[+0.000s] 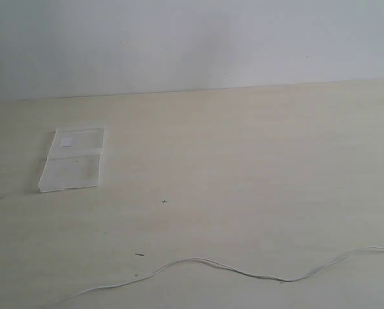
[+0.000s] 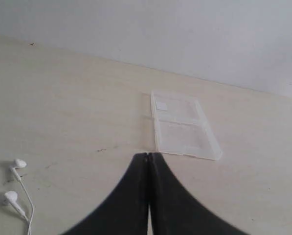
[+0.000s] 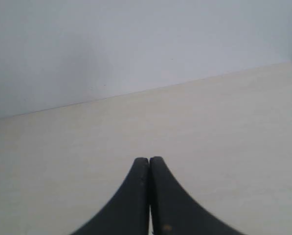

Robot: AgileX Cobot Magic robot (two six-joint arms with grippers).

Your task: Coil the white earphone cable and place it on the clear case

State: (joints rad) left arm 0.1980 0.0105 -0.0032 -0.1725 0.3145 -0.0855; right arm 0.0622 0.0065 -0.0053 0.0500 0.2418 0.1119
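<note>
The clear case (image 1: 72,159) lies flat on the table at the left, with its white label (image 1: 65,142) at the far end. The white earphone cable (image 1: 204,262) runs in a loose wave along the front of the table, from lower left to the right edge. In the left wrist view the two earbuds (image 2: 14,180) lie on the table, and the clear case (image 2: 182,125) sits just past my left gripper (image 2: 148,154), which is shut and empty. My right gripper (image 3: 148,159) is shut and empty over bare table. Neither gripper shows in the exterior view.
The pale wooden table (image 1: 256,161) meets a plain white wall (image 1: 192,38) at the back. A few small dark specks (image 1: 164,201) mark the tabletop.
</note>
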